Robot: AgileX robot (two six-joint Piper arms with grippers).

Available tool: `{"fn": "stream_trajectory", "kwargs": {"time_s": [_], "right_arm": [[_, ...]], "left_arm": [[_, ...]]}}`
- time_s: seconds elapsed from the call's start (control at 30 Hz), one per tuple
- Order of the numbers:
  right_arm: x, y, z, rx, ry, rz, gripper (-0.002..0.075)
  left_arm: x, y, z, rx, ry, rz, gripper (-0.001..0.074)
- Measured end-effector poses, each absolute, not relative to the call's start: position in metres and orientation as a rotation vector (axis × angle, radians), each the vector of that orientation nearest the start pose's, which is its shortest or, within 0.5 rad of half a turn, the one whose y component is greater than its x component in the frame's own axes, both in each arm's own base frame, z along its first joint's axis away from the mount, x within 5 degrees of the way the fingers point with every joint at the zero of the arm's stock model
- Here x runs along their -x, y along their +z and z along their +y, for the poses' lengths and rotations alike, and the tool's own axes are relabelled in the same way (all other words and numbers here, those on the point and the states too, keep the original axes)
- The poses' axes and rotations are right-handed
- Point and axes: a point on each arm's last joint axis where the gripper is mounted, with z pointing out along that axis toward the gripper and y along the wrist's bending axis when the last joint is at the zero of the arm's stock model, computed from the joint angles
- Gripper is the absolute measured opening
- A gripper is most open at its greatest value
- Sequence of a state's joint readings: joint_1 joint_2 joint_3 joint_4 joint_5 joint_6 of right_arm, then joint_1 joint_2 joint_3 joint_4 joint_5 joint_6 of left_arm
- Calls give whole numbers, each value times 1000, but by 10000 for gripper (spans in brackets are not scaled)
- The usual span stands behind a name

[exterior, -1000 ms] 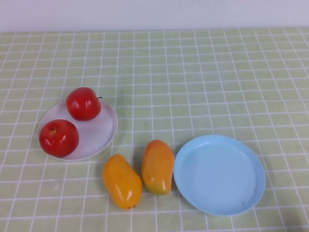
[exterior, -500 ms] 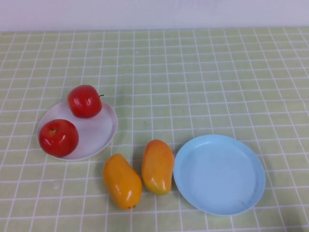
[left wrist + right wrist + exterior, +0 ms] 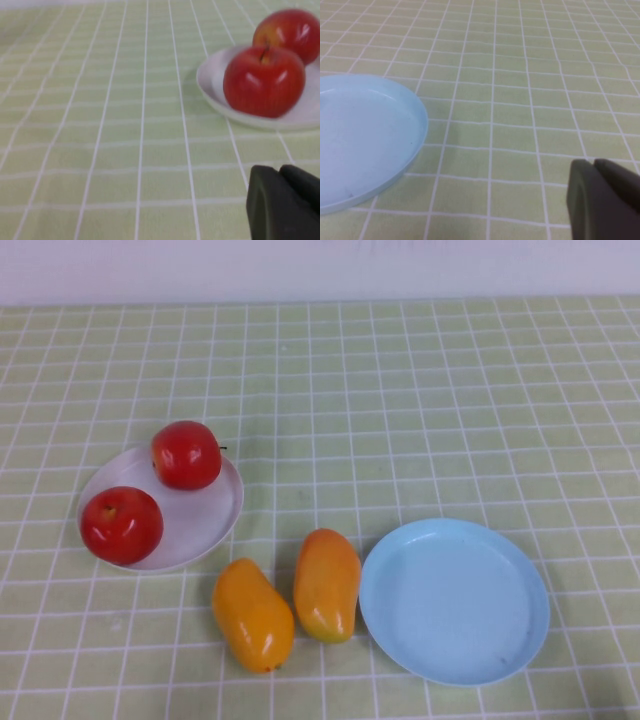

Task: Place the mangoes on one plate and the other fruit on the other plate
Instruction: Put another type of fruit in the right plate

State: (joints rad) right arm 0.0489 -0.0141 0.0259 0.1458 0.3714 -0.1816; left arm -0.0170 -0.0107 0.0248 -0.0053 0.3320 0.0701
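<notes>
Two red apples (image 3: 186, 454) (image 3: 121, 525) rest on the white plate (image 3: 195, 515) at the left. Two orange-yellow mangoes (image 3: 253, 615) (image 3: 327, 584) lie side by side on the cloth between the plates. The light blue plate (image 3: 455, 600) at the front right holds nothing. Neither arm shows in the high view. In the left wrist view my left gripper (image 3: 279, 171) is shut and holds nothing, a short way from the white plate (image 3: 210, 85) and its apples (image 3: 263, 81) (image 3: 290, 30). In the right wrist view my right gripper (image 3: 594, 163) is shut on nothing, beside the blue plate (image 3: 360, 140).
A green checked cloth (image 3: 420, 400) covers the whole table. A pale wall (image 3: 320, 265) runs along the far edge.
The far apple on the white plate has shifted a little to the right. The other apple, the mangoes and both plates have stayed put.
</notes>
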Motion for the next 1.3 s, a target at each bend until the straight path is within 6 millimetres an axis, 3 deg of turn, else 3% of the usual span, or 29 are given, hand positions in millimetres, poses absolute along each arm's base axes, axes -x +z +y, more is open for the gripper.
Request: {"fn": "stream_trajectory", "kwargs": {"time_s": [1.13,1.3], "right_arm": [[-52,173,7,123,50,1851,-15],[-55,186,10,-64,256,1712,-15]], "left_arm": [[-53,172,-2,-57,9,1871,2],[-53,172,-2,-57,9,1871,2]]}}
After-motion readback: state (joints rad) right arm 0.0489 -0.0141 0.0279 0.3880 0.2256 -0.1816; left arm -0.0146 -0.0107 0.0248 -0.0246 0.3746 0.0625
